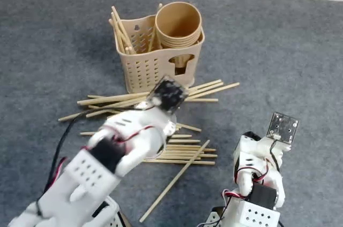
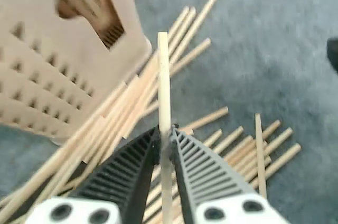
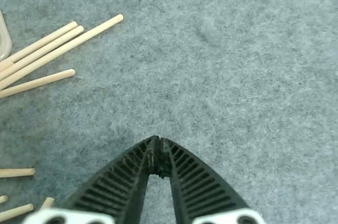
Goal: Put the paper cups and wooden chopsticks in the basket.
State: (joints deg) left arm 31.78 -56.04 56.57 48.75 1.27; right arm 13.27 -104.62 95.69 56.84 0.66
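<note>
At upper centre of the high view: beige perforated plastic basket (image 1: 147,69), upright on a grey felt-like mat (image 1: 278,50).

- Stack of brown paper cups (image 1: 178,23): nested and set in the basket's right compartment. Light and easily crushed, so best taken at the rim.
- Several pale wooden chopsticks (image 1: 120,31): stood in the left compartment and leaning out over the rim.
- Loose wooden chopsticks (image 1: 182,152): scattered across mid-frame, one band lying just before the basket's front wall, a second cluster lower down and one stick lying diagonally below it.
- Left gripper (image 2: 166,131): clamped on a single chopstick (image 2: 163,76), which points ahead between the jaws. The pinch appears to sit partway along the stick, though the exact spot is hidden by the jaws.
- Right gripper (image 3: 158,142): jaws closed on nothing, held over bare mat at lower right.

Handling: each stick is judged light, stiff, thin and smooth. It is liable to pivot or slide in a narrow pinch, so a hold near the middle is preferred.

Clearance: the front wall and rim must be cleared before release. The leaning sticks crowd the left compartment. Open mat is available to the right of the basket.
</note>
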